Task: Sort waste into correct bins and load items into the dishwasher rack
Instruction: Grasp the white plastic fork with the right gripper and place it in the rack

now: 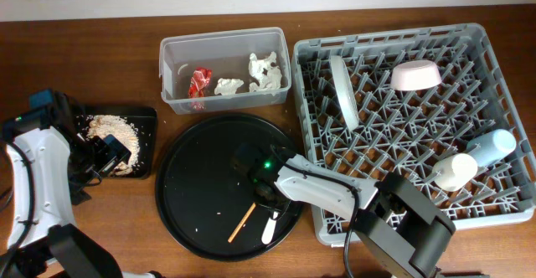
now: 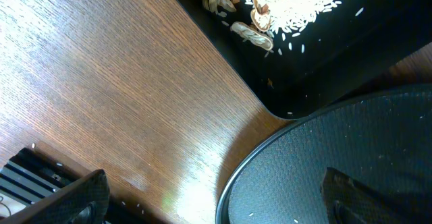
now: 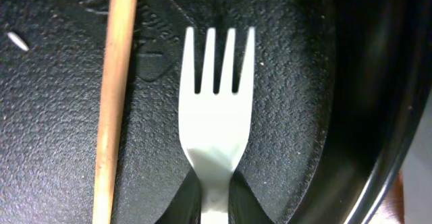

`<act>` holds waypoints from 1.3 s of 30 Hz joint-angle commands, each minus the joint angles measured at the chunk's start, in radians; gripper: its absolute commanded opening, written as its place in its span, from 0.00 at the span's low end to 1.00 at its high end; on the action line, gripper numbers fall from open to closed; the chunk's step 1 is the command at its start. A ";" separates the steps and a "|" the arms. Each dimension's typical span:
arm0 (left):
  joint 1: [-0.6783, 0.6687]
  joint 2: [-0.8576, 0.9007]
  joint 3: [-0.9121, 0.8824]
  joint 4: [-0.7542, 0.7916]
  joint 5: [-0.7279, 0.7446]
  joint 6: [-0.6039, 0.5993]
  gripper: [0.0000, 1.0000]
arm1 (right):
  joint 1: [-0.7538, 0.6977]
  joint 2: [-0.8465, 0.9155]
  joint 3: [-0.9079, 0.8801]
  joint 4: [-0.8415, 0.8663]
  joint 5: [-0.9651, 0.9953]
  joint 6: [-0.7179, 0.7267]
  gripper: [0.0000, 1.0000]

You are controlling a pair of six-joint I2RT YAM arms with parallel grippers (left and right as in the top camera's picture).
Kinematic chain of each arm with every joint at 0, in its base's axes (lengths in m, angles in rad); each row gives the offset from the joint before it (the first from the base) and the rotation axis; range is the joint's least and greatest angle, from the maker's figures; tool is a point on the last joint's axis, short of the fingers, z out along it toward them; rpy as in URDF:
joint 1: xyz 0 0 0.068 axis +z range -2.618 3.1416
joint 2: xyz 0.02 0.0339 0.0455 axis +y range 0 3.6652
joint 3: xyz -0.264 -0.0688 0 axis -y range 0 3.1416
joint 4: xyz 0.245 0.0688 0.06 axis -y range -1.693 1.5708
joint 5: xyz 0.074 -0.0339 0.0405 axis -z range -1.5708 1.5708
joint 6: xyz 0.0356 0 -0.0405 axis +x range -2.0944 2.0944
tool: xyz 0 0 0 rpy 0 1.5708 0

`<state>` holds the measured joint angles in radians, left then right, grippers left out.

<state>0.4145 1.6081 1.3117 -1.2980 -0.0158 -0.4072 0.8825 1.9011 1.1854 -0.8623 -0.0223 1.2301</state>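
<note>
— Where is the white fork [image 1: 270, 226]?
— Lower centre, on the round black tray [image 1: 193, 169], beside the chopstick [image 1: 243, 222]. My right pincer [image 3: 216, 204] pinches its neck; I lift straight, clear of the chopstick.

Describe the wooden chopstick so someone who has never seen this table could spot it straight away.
Find the big round black tray in the middle of the table, beside the grey dishwasher rack. Near its front edge two slim utensils lie close together. The chopstick is the plain tan wooden stick, without tines, unlike the white plastic fork beside it.
</note>
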 commanded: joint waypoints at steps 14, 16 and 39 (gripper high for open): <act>0.003 0.000 0.002 -0.001 -0.007 0.012 0.99 | -0.056 -0.217 0.343 -0.393 0.200 -0.426 0.04; 0.003 0.000 0.002 -0.001 -0.007 0.012 0.99 | -0.122 -0.243 0.388 -0.444 0.200 -0.529 0.04; 0.003 0.000 0.002 -0.001 -0.007 0.012 0.99 | -0.385 -0.254 0.104 -0.259 0.075 -0.859 0.42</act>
<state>0.4145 1.6081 1.3117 -1.2980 -0.0158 -0.4072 0.4995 1.6550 1.2934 -1.1206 0.0578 0.3752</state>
